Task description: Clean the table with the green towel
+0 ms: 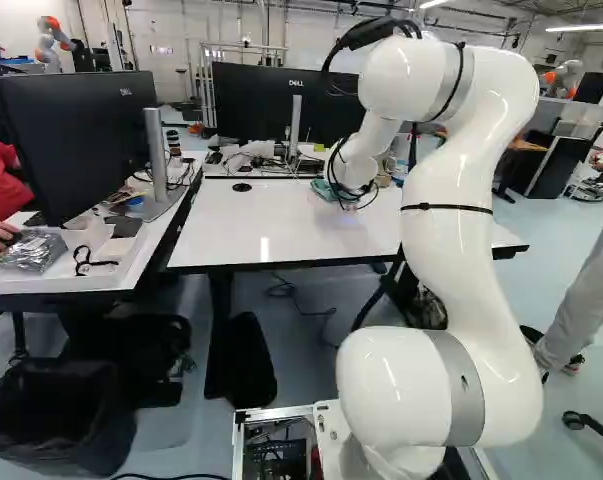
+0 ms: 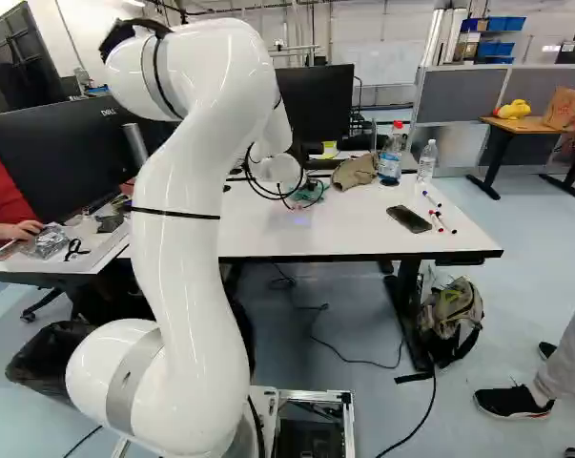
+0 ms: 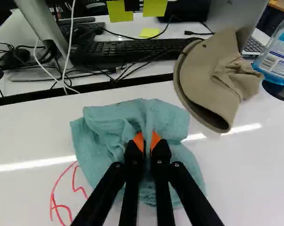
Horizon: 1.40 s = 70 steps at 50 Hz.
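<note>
The green towel (image 3: 172, 115) lies bunched on the white table (image 3: 24, 136), a pinched fold of it standing up between the orange pads. In the wrist view my gripper (image 3: 147, 143) is shut on that fold. Red marker strokes (image 3: 55, 200) show on the tabletop just beside the towel. From behind, the towel (image 2: 309, 194) peeks out by the arm's wrist and cables, which hide the gripper in both base views.
Past the towel are a tan hat (image 3: 215, 77), a keyboard (image 3: 127, 49) and a blue-labelled bottle (image 2: 390, 157). A phone (image 2: 408, 218) and markers (image 2: 440, 220) lie toward the table's right end. Monitors (image 1: 281, 105) stand behind; a side desk (image 1: 106, 280) adjoins at left.
</note>
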### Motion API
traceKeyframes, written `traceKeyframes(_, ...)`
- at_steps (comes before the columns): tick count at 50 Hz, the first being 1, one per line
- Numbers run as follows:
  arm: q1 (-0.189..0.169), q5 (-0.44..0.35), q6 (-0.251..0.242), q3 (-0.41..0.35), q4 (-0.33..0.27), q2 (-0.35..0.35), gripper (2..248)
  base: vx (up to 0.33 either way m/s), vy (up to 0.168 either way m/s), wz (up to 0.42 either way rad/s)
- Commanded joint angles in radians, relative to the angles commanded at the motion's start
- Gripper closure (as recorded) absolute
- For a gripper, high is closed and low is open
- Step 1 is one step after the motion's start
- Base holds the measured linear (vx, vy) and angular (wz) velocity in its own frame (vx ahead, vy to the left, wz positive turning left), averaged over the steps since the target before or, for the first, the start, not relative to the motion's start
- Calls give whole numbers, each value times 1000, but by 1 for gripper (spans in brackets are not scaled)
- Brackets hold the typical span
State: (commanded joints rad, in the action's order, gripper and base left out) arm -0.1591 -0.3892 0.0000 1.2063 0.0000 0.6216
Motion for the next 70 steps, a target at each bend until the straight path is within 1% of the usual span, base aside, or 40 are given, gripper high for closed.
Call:
traceKeyframes(9,21,0,0,14,0,11,213,0,0,0)
traceKeyframes(20,47,0,0,-4,0,-3,213,0,0,0)
traceKeyframes(70,137,0,0,-245,0,-184,213,0,0,0)
